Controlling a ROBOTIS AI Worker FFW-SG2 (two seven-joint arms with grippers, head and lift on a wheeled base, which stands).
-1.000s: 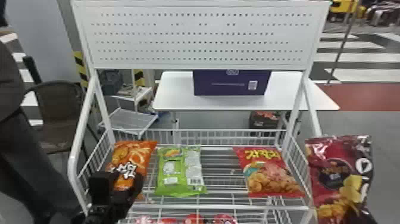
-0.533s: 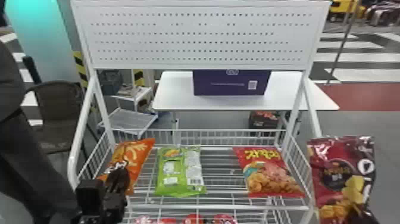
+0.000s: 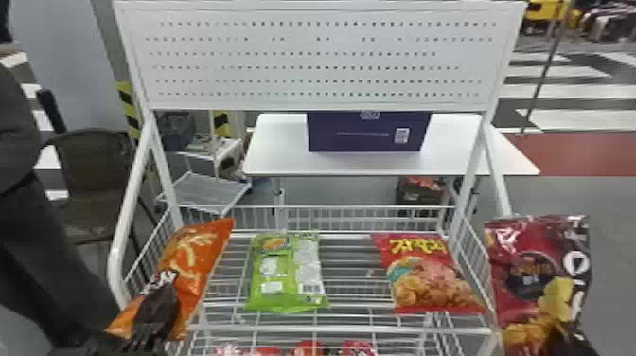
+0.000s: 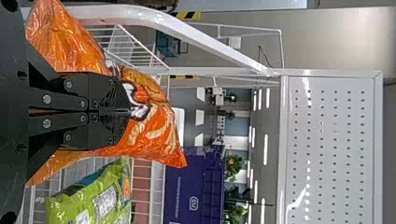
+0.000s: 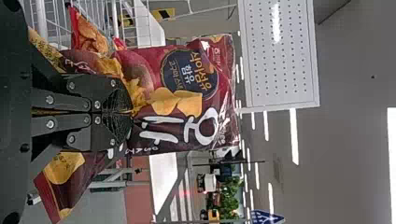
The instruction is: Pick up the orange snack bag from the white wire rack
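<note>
Orange bag in your left gripper, to the left of the green bag

Your left gripper (image 3: pixel 158 303) has the orange bag (image 3: pixel 194 260) pinched between its fingers, on the left side of the green bag (image 3: pixel 286 274). The orange bag's upper end leans over toward the green bag, with a gap between the two in the head view. You cannot tell from here whether its lower end touches the rack (image 3: pixel 115 255). In the left wrist view, your left gripper (image 4: pixel 130 112) has its fingertips closed in on the wrapper, and the orange film bulges out on both sides of them.

Your right gripper (image 3: pixel 565 341) is well to the right of the green bag, and it too is full: its fingers are closed on the maroon bag (image 3: pixel 534 279), which is held roughly upright.

The green bag lies on the rack's wire shelf. The red bag (image 3: pixel 430 279) lies on that same shelf, to the right of the green bag and apart from it. Red packs (image 3: pixel 307 349) sit lower down, nearer you than the green bag. Beyond the green bag you have the white table (image 3: pixel 284 158) with the purple box (image 3: pixel 364 135) on it.
</note>
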